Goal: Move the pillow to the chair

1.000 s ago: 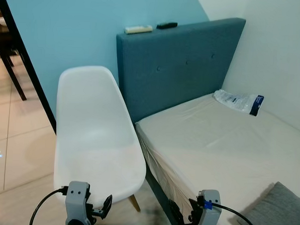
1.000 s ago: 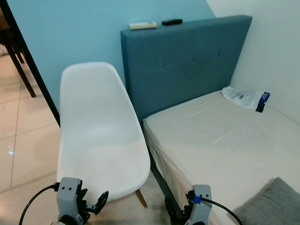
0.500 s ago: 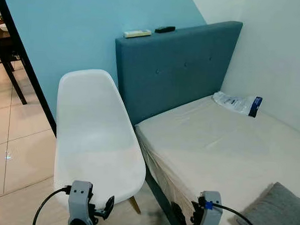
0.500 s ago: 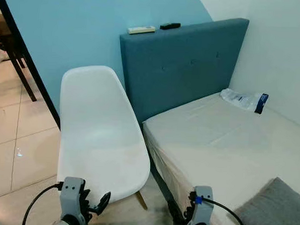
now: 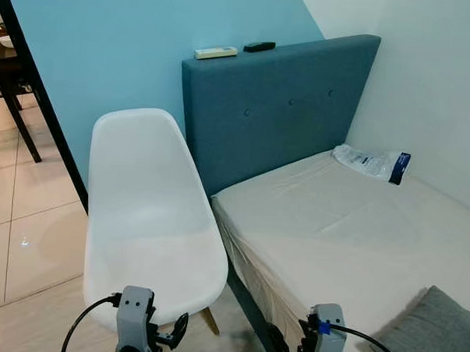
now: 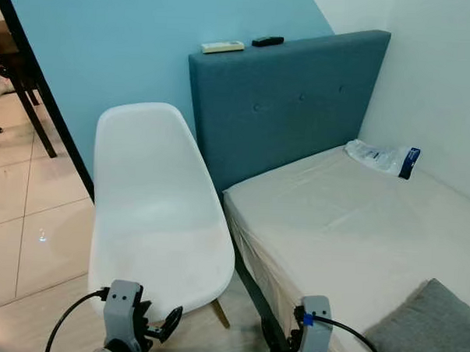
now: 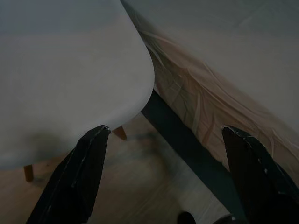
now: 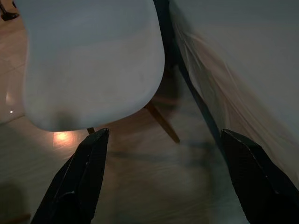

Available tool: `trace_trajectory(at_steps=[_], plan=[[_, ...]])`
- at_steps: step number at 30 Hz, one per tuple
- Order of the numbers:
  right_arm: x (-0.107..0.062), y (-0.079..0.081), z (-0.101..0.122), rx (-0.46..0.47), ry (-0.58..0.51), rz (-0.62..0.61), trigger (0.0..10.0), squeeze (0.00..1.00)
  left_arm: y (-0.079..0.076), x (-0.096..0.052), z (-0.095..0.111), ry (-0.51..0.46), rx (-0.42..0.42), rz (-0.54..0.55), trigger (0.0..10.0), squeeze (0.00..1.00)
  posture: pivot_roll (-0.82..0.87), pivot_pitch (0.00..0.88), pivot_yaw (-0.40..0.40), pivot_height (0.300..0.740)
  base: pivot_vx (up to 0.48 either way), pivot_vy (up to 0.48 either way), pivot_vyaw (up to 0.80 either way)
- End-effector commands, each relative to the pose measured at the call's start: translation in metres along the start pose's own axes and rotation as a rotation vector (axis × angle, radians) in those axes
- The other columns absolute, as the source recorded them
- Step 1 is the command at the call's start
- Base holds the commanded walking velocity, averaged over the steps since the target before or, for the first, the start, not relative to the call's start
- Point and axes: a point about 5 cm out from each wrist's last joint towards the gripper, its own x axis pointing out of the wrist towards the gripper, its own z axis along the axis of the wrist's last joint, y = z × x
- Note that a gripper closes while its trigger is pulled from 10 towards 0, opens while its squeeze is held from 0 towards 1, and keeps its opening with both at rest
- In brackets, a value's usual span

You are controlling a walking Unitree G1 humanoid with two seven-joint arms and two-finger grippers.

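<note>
While both arms are hanging low in front of the robot, the left gripper (image 7: pixel 161 135) is holding its two black fingers (image 7: pixel 74 177) spread wide with nothing between them, and the right gripper (image 8: pixel 163 137) is doing the same, its fingers (image 8: pixel 79 179) well apart over bare floor (image 8: pixel 140 186). The left one is hovering at the chair's front edge and the right one by the bed's side, touching neither.

The pillow (image 6: pixel 423 328), a grey cushion, is lying on the mattress at the robot's near right, well off to the right of both grippers and partly cut off by the edge of the head views, so its long axis cannot be told. The right gripper is the nearer one to it. The white chair is standing to the left, just beside the bed, with its seat bare, so the carry, as I judge it, is running from right to left across the bed's edge.

The bed is wearing a plain cream sheet, and a plastic packet (image 5: pixel 372 161) is resting near the blue headboard (image 5: pixel 277 108), where two remotes (image 5: pixel 215 53) are sitting on top. A blue wall is standing behind, and pale tiles are stretching away on the left.
</note>
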Motion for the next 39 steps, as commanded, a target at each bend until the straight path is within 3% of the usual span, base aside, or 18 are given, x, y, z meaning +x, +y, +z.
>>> trace_trajectory(at_steps=[1,8,17,27,39], plan=[[0.003,0.002,0.004,-0.013,-0.021,0.009,10.0,0.00,0.002,0.002,0.003,-0.005,0.002,0.004,10.0,0.00,0.00,0.000,-0.025,0.740,0.000,0.000,0.00],[0.015,0.005,0.018,-0.065,-0.048,0.045,10.0,0.00,0.006,0.015,0.021,-0.051,0.008,0.004,10.0,0.00,0.01,0.000,-0.018,0.740,0.000,0.000,0.00],[0.026,0.006,0.022,-0.099,-0.040,0.000,10.0,0.00,0.010,0.027,0.033,-0.070,0.007,0.008,10.0,0.00,-0.01,0.000,0.002,0.740,0.000,0.000,0.00],[0.026,0.006,0.016,-0.067,-0.044,-0.023,10.0,0.00,0.016,0.028,0.032,-0.063,0.013,0.023,10.0,0.00,-0.01,0.000,0.019,0.740,0.000,0.000,0.00],[0.016,-0.005,0.012,-0.129,-0.023,-0.016,10.0,0.00,0.002,0.026,0.022,-0.061,-0.014,0.009,10.0,0.00,-0.03,0.000,-0.013,0.740,0.000,0.000,0.00]])
